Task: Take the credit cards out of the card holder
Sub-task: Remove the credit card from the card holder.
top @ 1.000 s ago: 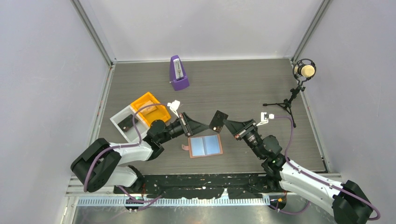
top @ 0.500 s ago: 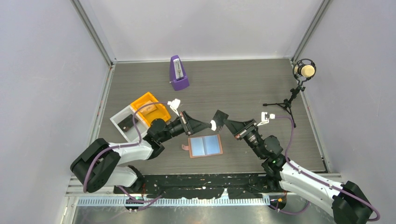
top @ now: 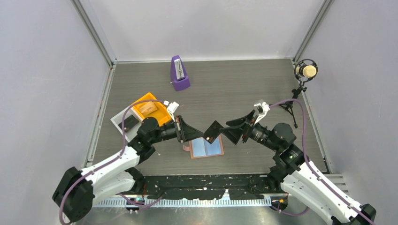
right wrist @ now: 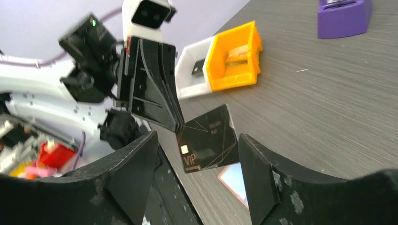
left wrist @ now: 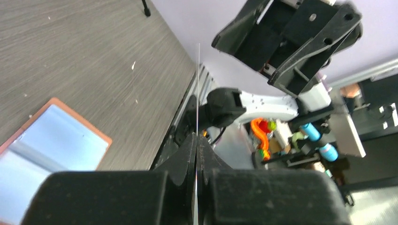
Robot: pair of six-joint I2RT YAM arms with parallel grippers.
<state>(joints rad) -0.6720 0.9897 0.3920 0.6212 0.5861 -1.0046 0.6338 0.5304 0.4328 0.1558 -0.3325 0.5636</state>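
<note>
A: What is gripped, and by which arm?

B: One dark credit card (top: 214, 131) is pinched at one end by the left pincer (top: 202, 133), which is closed tight on it. From the left wrist the card is seen edge-on, as a thin line rising out of the shut fingers (left wrist: 185, 157). It is held in the air, clear of the counter (top: 244, 89).

A: And the right pincer (top: 227, 131)?

B: It is spread wide and nothing is held by it. From the right wrist, one finger is seen at each side of the card, and a gap is left only between the left finger and the card's edge.

A: Why might the card be presented like that?

B: Its printed face is turned toward the right pincer, so a transfer between the arms is suggested. Which way it runs cannot be told from this moment alone. With only one end gripped, most of the card is left free.

A: Where is the card holder (top: 206, 148)?

B: It is laid open and flat near the counter's near edge, about midway along it, with the blue-grey faces up. It lies just beneath the raised card. No card can be made out in it.

A: Where would the card be put?

B: Probably in the white tray (top: 119, 117) toward the left edge, beside the orange tray (top: 137, 104). A dark flat thing (top: 131, 121) is lying there, perhaps another card, though it is too small to be sure.
</note>
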